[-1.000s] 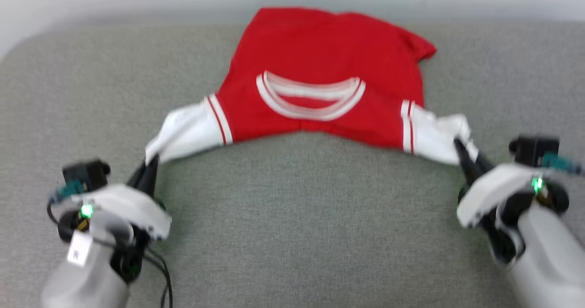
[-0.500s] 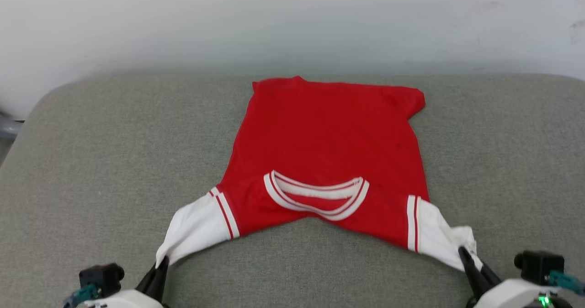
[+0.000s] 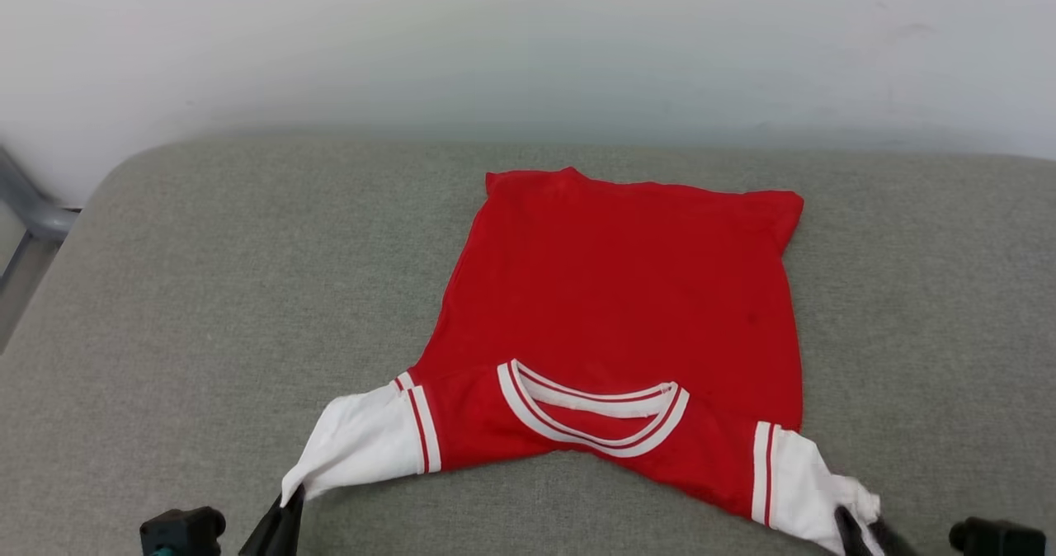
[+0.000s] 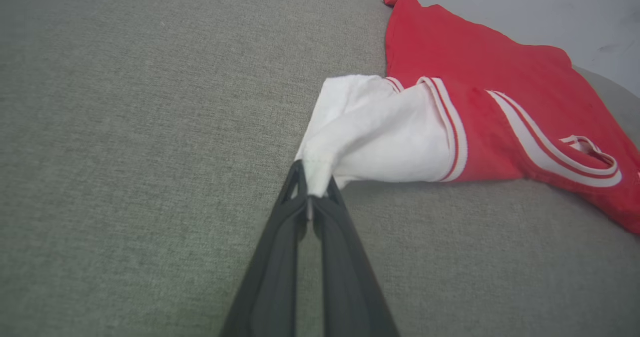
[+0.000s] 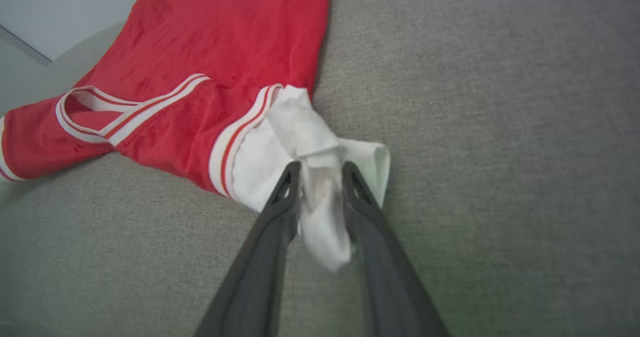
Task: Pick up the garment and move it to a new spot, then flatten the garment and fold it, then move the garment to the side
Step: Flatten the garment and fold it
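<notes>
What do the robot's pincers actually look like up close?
The left pincer and right pincer look alike. Each has two long, slim fingers of dark grey, matte material that taper to narrow tips, with small openings cut through near the tips. In the head view, a small black box shows beside the left pincer.

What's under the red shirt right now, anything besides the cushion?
The garment lies spread on the grey cushion, which shows all around it. Nothing pokes out from its edges, but the cloth covers whatever is directly beneath, so that can't be confirmed.
</notes>
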Robot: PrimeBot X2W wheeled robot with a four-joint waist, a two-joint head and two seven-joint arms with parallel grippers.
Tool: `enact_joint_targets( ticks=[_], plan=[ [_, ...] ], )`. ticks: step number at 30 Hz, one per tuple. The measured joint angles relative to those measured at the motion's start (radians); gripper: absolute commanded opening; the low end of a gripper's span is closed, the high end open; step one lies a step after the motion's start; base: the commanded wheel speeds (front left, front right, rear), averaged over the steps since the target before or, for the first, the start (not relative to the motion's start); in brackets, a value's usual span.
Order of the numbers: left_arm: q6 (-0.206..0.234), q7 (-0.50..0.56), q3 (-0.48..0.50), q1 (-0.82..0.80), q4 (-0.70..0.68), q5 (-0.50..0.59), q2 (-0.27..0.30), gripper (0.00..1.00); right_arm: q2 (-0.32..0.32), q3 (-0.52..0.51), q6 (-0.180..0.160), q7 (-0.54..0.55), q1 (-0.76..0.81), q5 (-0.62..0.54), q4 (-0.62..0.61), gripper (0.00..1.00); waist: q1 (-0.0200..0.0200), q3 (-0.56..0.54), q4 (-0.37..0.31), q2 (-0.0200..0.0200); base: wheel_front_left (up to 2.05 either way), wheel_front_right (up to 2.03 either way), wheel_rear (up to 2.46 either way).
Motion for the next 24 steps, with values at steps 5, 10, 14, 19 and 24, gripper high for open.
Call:
enact_joint_targets(
  ticks=[5, 10, 14, 19, 24],
  plan=[
    [0.012, -0.001, 0.0, -0.026, -0.058, 0.012, -0.004, 0.0, 0.0, -0.037, 0.0, -0.008, -0.079, 0.011, -0.017, 1.0, 0.0001, 0.027, 0.018, 0.0, 0.0, 0.0, 0.0],
    [0.019, -0.021, 0.008, -0.068, -0.106, 0.034, -0.026, 0.0, -0.046, -0.113, 0.0, 0.001, -0.242, 0.06, 0.048, 1.0, 0.0001, 0.073, 0.041, 0.0, 0.0, 0.0, 0.0],
    [0.02, -0.037, 0.029, -0.114, -0.153, 0.065, -0.054, 0.0, -0.108, -0.152, 0.0, 0.043, -0.413, 0.089, 0.153, 1.0, 0.0002, 0.129, 0.065, 0.0, 0.0, 0.0, 0.0],
    [0.005, -0.045, 0.043, -0.175, -0.202, 0.11, -0.097, 0.0, -0.168, -0.163, 0.0, 0.158, -0.654, 0.096, 0.286, 1.0, 0.0003, 0.216, 0.101, 0.0, 0.0, 0.0, 0.0],
    [-0.036, -0.047, 0.062, -0.229, -0.248, 0.159, -0.158, 0.0, -0.242, -0.176, 0.0, 0.274, -0.874, 0.06, 0.399, 1.0, 0.0004, 0.307, 0.148, 0.0, 0.0, 0.0, 0.0]
  ],
)
